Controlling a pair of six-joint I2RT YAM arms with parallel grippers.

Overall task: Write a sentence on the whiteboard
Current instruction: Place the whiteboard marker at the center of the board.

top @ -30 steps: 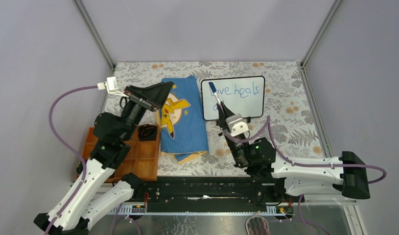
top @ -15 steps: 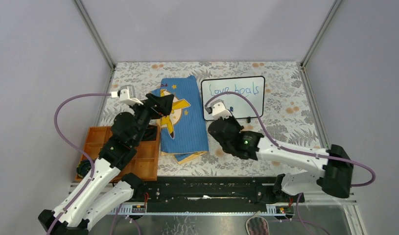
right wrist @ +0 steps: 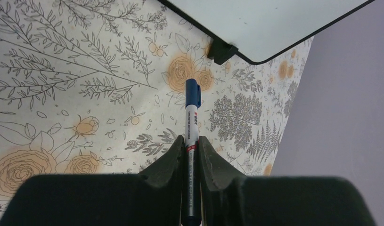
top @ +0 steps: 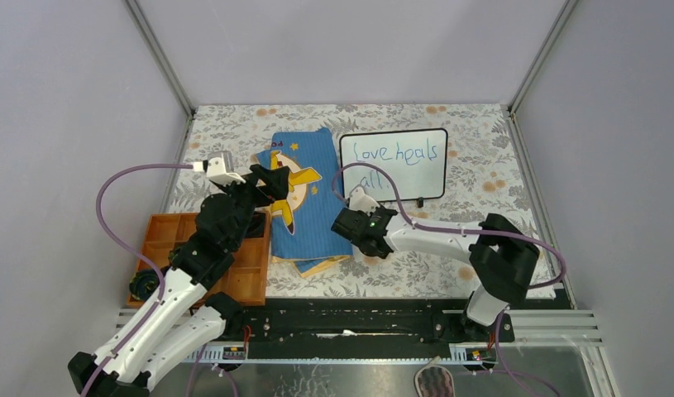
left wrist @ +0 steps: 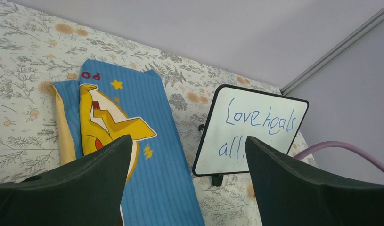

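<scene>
The whiteboard [top: 393, 164] stands at the back of the table, right of centre, its black frame on little feet. The sentence [top: 398, 155] reads "Love heals all." in thin blue writing on two lines, also plain in the left wrist view [left wrist: 260, 122]. My right gripper [right wrist: 192, 140] is shut on a white marker [right wrist: 192, 110] with a blue cap. It hovers low over the floral table, just in front of the board's near edge and off it. My left gripper [left wrist: 187, 141] hangs wide open and empty above the blue cloth, pointing toward the whiteboard [left wrist: 279, 113].
A blue cartoon-print cloth [top: 308, 207] lies left of the board. An orange compartment tray [top: 238, 265] sits at the near left under my left arm, with a black round object [top: 143, 285] in it. Purple cables loop from both wrists. Grey walls enclose the table.
My right arm pulled the marker back off the board toward the near right, uncovering the word "all". My left arm moved lower and a little nearer, over the cloth, still open.
</scene>
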